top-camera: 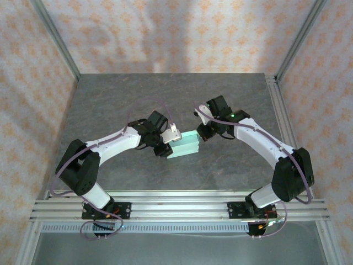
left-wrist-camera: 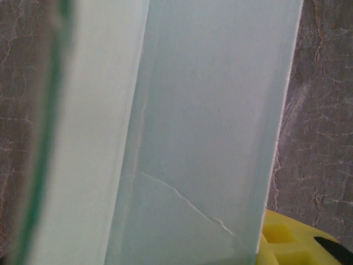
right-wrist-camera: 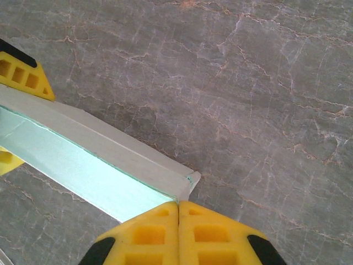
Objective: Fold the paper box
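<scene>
The paper box [top-camera: 186, 146] is a small pale mint box held just above the middle of the table. My left gripper [top-camera: 167, 144] is around its left end. In the right wrist view the left gripper's yellow fingers [right-wrist-camera: 22, 72] sit above and below the box [right-wrist-camera: 94, 165]. In the left wrist view the box [left-wrist-camera: 209, 121] is very close, with a thin crease across its face and one yellow finger [left-wrist-camera: 287, 243] beside it. My right gripper [top-camera: 205, 134] is at the box's right end. Its fingertips [right-wrist-camera: 179, 205] are pressed together, with the box's corner edge at their seam.
The grey marbled tabletop [top-camera: 165, 99] lies bare around the box. Metal frame posts [top-camera: 55, 38] and patterned walls enclose the back and sides. A rail [top-camera: 176, 207] carries both arm bases along the near edge.
</scene>
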`<act>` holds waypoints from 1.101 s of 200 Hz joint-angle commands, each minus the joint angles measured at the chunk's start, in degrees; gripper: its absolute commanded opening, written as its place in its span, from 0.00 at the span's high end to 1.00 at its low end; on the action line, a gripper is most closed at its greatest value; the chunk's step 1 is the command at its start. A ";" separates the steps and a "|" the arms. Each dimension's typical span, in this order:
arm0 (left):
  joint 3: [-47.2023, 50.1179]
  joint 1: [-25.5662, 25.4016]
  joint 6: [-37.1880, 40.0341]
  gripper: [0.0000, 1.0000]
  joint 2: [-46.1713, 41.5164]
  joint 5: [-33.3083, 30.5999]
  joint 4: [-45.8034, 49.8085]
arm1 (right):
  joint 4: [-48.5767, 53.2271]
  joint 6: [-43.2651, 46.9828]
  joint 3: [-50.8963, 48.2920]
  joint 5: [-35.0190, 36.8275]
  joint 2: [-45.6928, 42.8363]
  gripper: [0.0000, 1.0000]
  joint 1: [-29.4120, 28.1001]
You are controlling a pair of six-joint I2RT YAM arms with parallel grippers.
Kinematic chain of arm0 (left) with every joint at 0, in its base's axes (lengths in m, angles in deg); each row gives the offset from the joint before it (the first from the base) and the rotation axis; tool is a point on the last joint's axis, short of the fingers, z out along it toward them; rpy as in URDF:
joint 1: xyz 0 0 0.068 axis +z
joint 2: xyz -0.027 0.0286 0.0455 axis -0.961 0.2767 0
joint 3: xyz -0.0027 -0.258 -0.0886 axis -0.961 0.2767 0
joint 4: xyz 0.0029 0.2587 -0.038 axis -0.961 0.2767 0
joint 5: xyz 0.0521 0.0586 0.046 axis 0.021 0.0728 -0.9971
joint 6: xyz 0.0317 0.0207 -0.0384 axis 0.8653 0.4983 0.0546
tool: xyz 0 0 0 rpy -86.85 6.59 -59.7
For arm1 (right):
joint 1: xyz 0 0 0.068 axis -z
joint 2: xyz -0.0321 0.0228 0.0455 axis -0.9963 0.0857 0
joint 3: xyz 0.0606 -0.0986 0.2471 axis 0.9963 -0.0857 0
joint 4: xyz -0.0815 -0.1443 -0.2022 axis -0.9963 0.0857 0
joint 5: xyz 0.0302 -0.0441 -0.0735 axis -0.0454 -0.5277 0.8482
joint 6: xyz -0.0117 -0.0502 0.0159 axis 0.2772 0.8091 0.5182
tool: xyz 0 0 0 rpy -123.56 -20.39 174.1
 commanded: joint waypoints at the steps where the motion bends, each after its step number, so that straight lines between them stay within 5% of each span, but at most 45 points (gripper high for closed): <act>1: -0.92 -0.02 -1.49 0.51 0.98 -0.67 3.10 | -1.32 -3.66 -1.09 1.37 -1.27 1.00 -0.54; 128: -2.22 -1.58 -4.00 0.49 0.88 -6.54 1.62 | -10.62 -26.09 -7.34 5.24 -5.89 1.00 -0.76; 200: -3.79 -1.59 -4.07 0.47 1.75 -5.92 1.57 | -18.49 -24.39 -14.35 7.35 -8.68 1.00 -0.93; 220: -4.04 -1.59 -4.54 0.40 1.51 -5.34 1.13 | -17.88 -24.69 -14.18 7.99 -8.39 1.00 -0.93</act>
